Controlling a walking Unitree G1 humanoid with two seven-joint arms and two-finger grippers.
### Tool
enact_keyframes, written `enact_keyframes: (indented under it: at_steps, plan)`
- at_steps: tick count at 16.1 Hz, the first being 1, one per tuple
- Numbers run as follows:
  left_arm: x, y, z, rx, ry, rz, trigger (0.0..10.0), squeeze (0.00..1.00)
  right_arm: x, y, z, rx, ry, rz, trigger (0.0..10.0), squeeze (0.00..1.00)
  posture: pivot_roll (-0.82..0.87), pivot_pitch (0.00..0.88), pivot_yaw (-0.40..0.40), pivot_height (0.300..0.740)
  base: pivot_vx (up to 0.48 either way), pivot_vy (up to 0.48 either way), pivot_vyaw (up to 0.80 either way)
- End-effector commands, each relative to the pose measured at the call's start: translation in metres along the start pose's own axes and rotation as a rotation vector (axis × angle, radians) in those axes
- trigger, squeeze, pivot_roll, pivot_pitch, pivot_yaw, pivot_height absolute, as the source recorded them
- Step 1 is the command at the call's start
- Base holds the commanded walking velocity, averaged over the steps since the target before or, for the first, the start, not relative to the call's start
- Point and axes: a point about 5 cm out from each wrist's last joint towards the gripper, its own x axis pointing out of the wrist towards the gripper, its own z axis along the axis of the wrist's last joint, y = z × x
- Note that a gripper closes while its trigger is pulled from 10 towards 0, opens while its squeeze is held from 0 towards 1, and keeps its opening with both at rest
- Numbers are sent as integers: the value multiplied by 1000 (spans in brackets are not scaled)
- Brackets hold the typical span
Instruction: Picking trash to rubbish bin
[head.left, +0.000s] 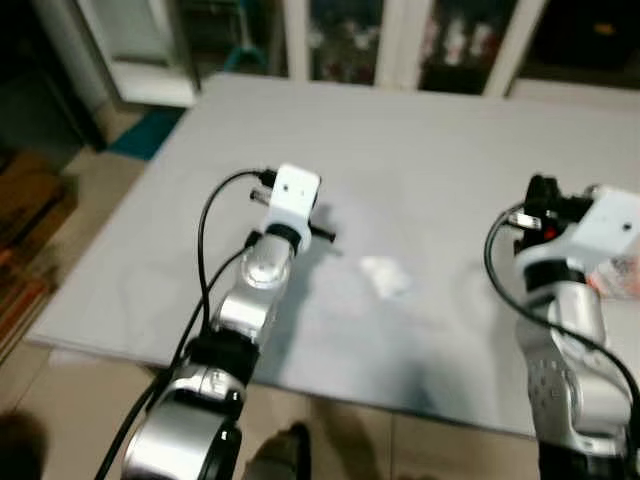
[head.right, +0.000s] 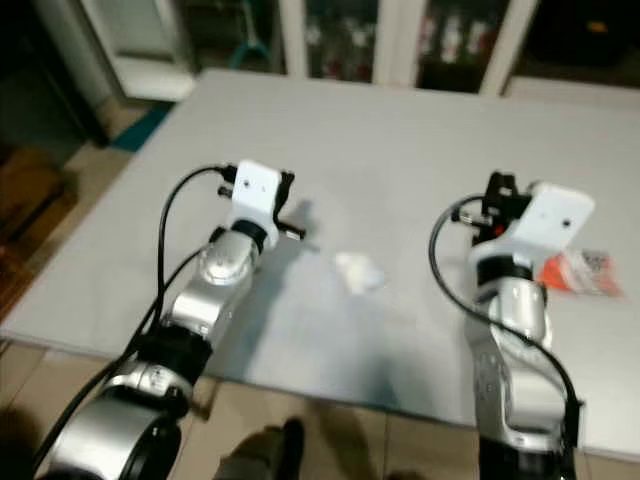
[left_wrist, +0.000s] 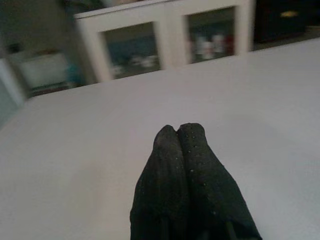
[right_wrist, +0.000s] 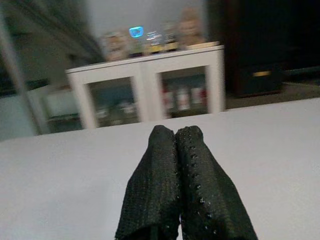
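Two trash pieces on table (head.left: 180, 200) | crumpled white tissue (head.left: 385, 275) at 12 o'clock between arms: light, soft (pinch top) | red-printed wrapper (head.right: 578, 272) at 3 o'clock: thin, slippery | left gripper (left_wrist: 178, 131), right gripper (right_wrist: 176, 132) both closed, empty

Two silver jointed arms carry white camera blocks at the wrists and looping black cables; each tool's black fingers (left_wrist: 185, 170) are finely dimpled.

Dim indoor light; all views soft, perhaps motion-blurred; backgrounds dark.

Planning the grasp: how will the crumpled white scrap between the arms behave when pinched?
The crumpled white scrap looks like tissue: probably light and floppy, crushing when pinched. Lying low on the smooth table, it may slide if nudged; rolling seems unlikely.
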Motion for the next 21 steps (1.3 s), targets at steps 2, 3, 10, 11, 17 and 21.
enact_keyframes:
  at_steps: [2, 3, 10, 11, 17, 21]
  plan:
    - [-1, 4, -2, 4, 7, 14, 10000, 0, 2, 7, 3, -6, -8, 20, 10000, 0, 120, 85, 38, 740, 0, 0, 788]
    - [-1, 4, -2, 4, 11, 14, 10000, 0, 2, 9, 2, -5, -8, 26, 10000, 0, 123, 84, 35, 740, 0, 0, 788]
    - [-4, 4, -7, -6, 27, -3, 10000, 0, 4, 1, -2, -5, 16, -66, 10000, 0, 124, 89, 33, 740, 0, 0, 623]
    - [-4, 4, -7, -7, 26, -5, 10000, 0, 5, -1, -2, -17, 21, -81, 10000, 212, 123, 89, 34, 740, 0, 0, 0]
    - [-1, 4, -5, -15, 31, -53, 10000, 0, 7, -15, 8, -58, -20, -170, 10000, 1000, 116, 92, 38, 740, 0, 0, 0]
    - [0, 4, -4, -23, 28, -54, 10000, 0, 10, -13, 15, -110, -52, -167, 10000, 1000, 112, 90, 37, 740, 0, 0, 0]
